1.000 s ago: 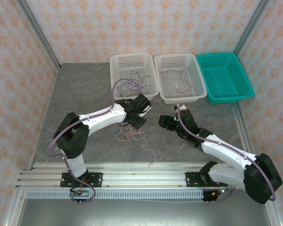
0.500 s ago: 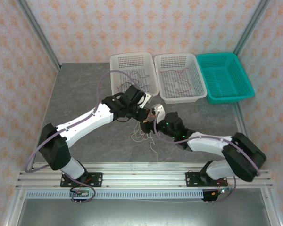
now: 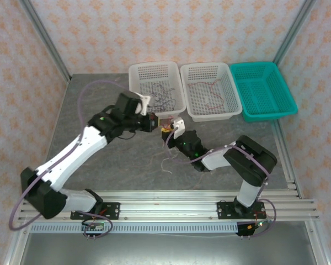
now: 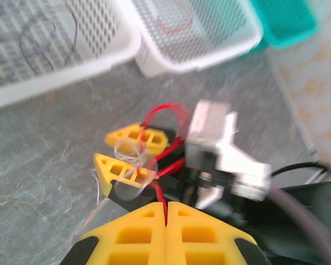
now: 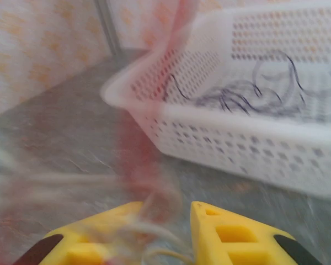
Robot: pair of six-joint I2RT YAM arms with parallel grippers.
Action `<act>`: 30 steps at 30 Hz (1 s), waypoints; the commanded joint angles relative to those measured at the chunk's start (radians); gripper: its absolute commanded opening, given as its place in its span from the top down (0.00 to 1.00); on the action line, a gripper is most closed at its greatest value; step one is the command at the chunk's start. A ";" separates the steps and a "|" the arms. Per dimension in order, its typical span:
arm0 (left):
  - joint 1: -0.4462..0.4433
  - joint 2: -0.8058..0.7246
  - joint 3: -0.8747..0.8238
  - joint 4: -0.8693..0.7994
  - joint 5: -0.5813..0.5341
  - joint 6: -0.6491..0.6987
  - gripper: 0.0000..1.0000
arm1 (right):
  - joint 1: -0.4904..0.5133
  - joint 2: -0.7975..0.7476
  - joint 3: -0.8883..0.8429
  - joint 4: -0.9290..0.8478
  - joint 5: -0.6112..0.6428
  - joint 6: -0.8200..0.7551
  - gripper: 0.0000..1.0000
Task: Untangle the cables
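My left gripper [image 4: 166, 204] is shut on a red cable [image 4: 164, 112], which rises from its fingertips and loops past my right gripper's yellow fingers [image 4: 123, 169]. A pale cable [image 4: 129, 149] curls around those fingers. In the top view the left gripper [image 3: 155, 123] and right gripper [image 3: 166, 131] nearly meet, just in front of the left white basket [image 3: 137, 70]. The right gripper [image 5: 166, 212] stands with a gap between its jaws, and blurred red and pale strands run through it. More pale strands [image 3: 168, 162] trail on the grey table below.
The left white basket [image 5: 220, 127] holds dark cables [image 3: 161, 91]. The middle white basket [image 3: 233, 94] holds red cables [image 3: 209, 94]. A teal basket [image 3: 289, 99] stands at the right. Metal frame posts and patterned walls close in the table.
The left gripper has carried the red cable almost straight up. The right gripper swung left into the tangle, and its jaws widened, then narrowed.
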State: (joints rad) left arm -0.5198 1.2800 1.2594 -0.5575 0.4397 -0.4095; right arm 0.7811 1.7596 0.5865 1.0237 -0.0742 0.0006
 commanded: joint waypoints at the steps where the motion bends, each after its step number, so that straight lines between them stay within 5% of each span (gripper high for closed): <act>1: 0.058 -0.119 0.016 0.105 0.072 -0.073 1.00 | -0.048 0.058 -0.073 -0.071 0.087 0.103 0.71; 6: 0.091 -0.150 -0.005 0.081 0.056 -0.082 1.00 | -0.058 0.039 -0.082 -0.083 0.037 0.102 0.89; 14: 0.273 -0.253 -0.038 -0.006 0.010 -0.084 1.00 | -0.163 0.028 -0.188 0.016 0.085 0.301 0.93; 17: 0.345 -0.269 -0.078 0.015 0.069 -0.117 1.00 | -0.176 -0.014 -0.182 -0.047 0.066 0.276 0.88; 22: 0.340 -0.254 -0.183 0.189 0.226 -0.202 1.00 | -0.176 -0.053 -0.143 -0.157 -0.037 0.234 0.77; 26: 0.304 -0.251 -0.206 0.196 0.229 -0.172 1.00 | -0.175 -0.155 -0.175 -0.147 -0.125 0.212 0.44; 30: 0.273 -0.239 -0.216 0.191 0.224 -0.148 1.00 | -0.172 -0.363 -0.179 -0.337 -0.196 0.096 0.32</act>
State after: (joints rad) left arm -0.2279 1.0431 1.0542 -0.4240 0.6411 -0.5751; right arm 0.6086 1.5280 0.4088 0.8017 -0.1963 0.1864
